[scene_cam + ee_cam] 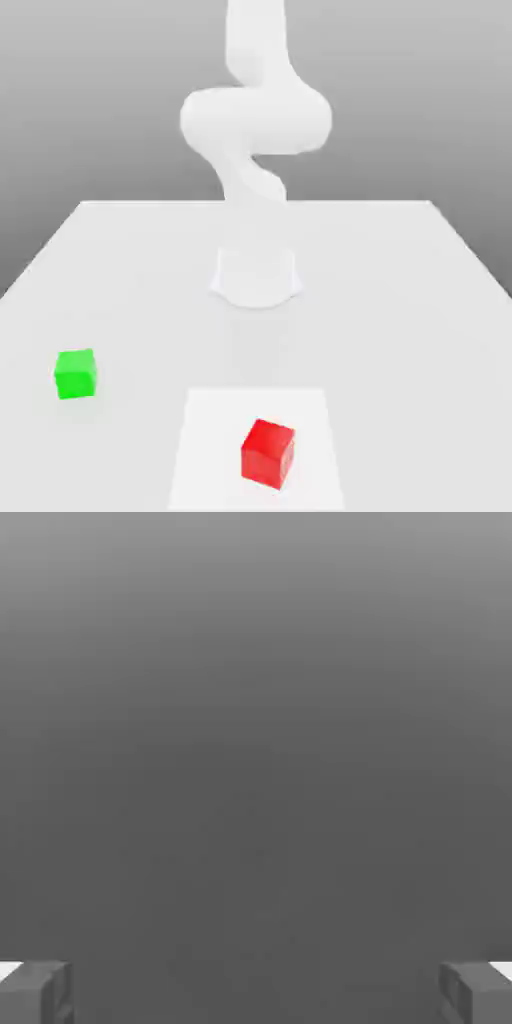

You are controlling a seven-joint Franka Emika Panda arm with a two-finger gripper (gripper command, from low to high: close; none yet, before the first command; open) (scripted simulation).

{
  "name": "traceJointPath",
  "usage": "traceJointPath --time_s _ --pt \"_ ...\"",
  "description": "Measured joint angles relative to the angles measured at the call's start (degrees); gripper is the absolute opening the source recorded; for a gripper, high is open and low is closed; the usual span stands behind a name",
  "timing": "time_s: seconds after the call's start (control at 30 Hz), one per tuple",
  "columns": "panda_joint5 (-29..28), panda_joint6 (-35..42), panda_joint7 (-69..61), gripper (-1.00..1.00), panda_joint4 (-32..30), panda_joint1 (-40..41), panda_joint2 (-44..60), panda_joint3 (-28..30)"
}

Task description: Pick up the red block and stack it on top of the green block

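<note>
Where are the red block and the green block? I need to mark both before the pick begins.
red block [268, 452]: exterior view, on its front face.
green block [75, 374]: exterior view, on its front face.

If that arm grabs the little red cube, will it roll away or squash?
The red block has flat faces and rests flat on the table, so it probably will not roll. Its sharp, straight edges suggest it is stiff. Its smooth faces might slip a little between the open pincer's fingers.
</note>
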State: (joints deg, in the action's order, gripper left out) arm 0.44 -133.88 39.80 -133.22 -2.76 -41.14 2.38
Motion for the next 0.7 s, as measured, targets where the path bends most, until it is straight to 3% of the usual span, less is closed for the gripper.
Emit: traceJointPath --time_s 0.4,0.7 --pt "4.1 -10.1 -30.7 0.0 -6.9 -11.0 22.8 9.7" --pt "6.8 -17.6 -53.1 0.0 -12.1 -14.1 39.6 11.6"
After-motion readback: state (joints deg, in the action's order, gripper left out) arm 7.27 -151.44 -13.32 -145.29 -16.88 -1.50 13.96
